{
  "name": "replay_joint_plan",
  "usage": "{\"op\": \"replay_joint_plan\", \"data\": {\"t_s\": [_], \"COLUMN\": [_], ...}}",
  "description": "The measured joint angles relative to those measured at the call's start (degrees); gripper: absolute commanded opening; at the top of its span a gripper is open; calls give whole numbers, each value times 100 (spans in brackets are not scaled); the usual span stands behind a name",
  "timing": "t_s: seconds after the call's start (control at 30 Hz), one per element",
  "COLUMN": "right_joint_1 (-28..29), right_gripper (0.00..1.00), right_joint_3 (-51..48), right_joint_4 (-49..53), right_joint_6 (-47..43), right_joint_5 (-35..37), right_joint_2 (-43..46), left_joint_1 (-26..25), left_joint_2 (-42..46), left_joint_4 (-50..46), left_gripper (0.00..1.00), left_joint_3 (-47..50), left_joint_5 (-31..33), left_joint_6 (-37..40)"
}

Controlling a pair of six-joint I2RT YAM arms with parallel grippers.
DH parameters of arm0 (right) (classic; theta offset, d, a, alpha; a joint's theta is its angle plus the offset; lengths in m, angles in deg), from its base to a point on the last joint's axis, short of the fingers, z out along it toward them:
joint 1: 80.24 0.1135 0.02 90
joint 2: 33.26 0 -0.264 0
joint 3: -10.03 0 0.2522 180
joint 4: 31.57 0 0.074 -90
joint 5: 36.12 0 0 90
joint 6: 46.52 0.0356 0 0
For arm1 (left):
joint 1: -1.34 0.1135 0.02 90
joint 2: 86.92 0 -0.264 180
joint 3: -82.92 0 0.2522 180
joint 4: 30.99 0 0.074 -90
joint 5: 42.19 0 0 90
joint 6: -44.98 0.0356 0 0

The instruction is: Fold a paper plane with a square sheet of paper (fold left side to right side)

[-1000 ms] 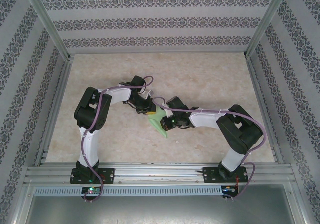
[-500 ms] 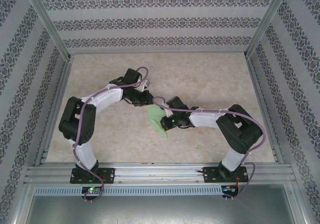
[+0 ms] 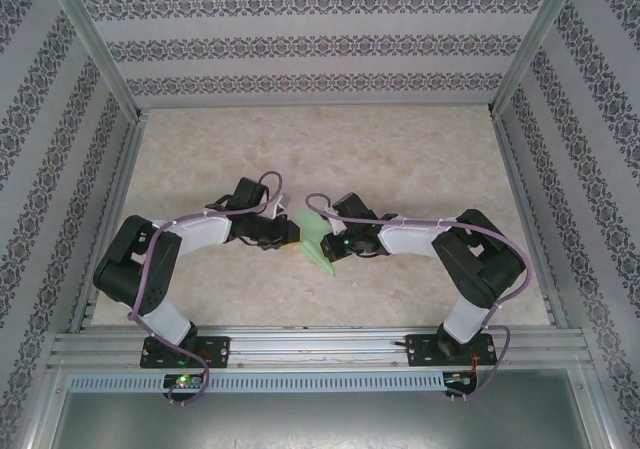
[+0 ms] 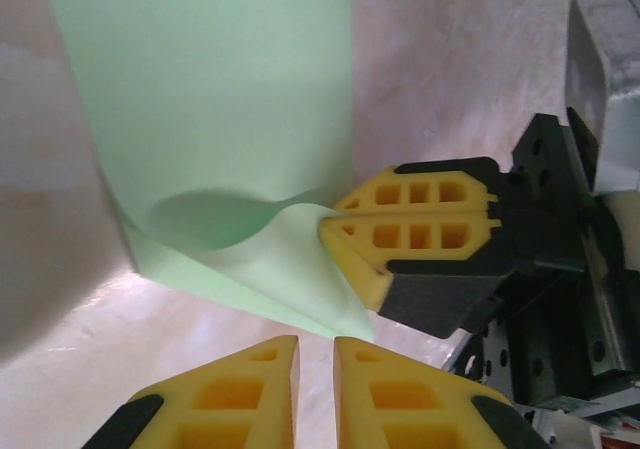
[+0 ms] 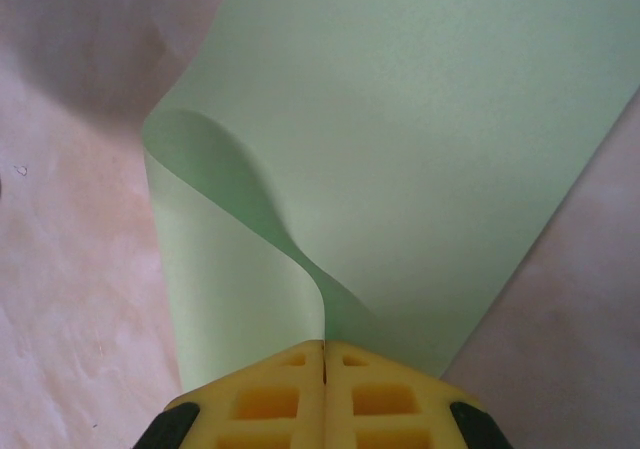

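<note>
left gripper (image 4: 315, 384) shifted back, paper (image 5: 420, 149) pinched in right gripper (image 5: 323, 359).

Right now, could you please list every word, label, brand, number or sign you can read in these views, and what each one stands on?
None: the green paper is blank, the right gripper and left gripper carry no marks, and the wall pattern is ornament only.

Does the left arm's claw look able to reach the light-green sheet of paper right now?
Probably yes: the left claw sits just short of the light-green paper sheet, nothing between them; the right claw pinches its edge alongside.
</note>
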Motion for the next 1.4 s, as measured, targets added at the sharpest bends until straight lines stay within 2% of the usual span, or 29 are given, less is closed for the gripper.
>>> {"op": "replay_joint_plan", "data": {"t_s": [0.37,0.87,1.4], "right_joint_1": [0,0,0], "right_gripper": [0,0,0], "right_joint_3": [0,0,0], "right_joint_4": [-11,-13,-17], "right_joint_6": [0,0,0], "right_joint_5": [-7,-9,-9], "right_joint_2": [-11,-13,-13], "left_joint_1": [-306,-341,-341], "left_joint_2": [-400,-894,-992], "left_joint_4": [949,1038,1032], "left_gripper": [17,16,16], "left_joint_3": [28,28,28], "left_joint_5": [-166,-98,63], "left_joint_6": [-459,-498,-426]}}
